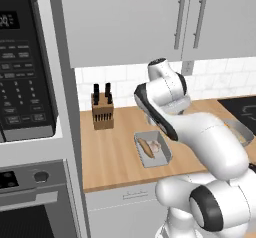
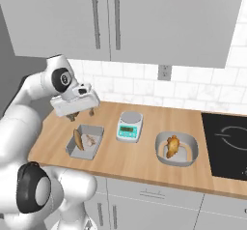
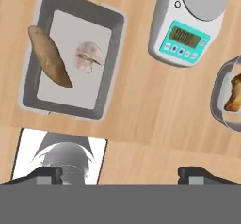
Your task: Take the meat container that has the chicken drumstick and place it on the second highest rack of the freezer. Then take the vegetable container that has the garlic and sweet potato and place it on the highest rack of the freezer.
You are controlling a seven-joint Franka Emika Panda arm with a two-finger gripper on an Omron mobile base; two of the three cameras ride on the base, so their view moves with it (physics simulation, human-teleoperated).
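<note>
A grey rectangular tray point(image 2: 96, 130) sits on the wooden counter with the tan sweet potato point(image 2: 77, 139) and the pale garlic point(image 2: 89, 139) inside. Looking down from the hand, the sweet potato point(image 3: 49, 56) lies on the left of the tray point(image 3: 110, 53) and the garlic point(image 3: 88, 57) beside it. An oval grey bowl point(image 2: 190, 142) to the right holds the golden chicken drumstick point(image 2: 171, 146), also at the hand view's right edge point(image 3: 234, 93). My gripper point(image 2: 82, 114) hovers open above the tray's far end, holding nothing, its tips point(image 3: 47, 173) wide apart. The freezer and its racks are out of view.
A white kitchen scale point(image 2: 130, 126) stands between tray and bowl. A knife block point(image 1: 102, 109) sits at the counter's back left, beside the microwave point(image 1: 25, 67) and the oven point(image 1: 30, 202). A black cooktop point(image 2: 226, 144) lies at the right. Grey wall cabinets point(image 2: 106, 21) hang above.
</note>
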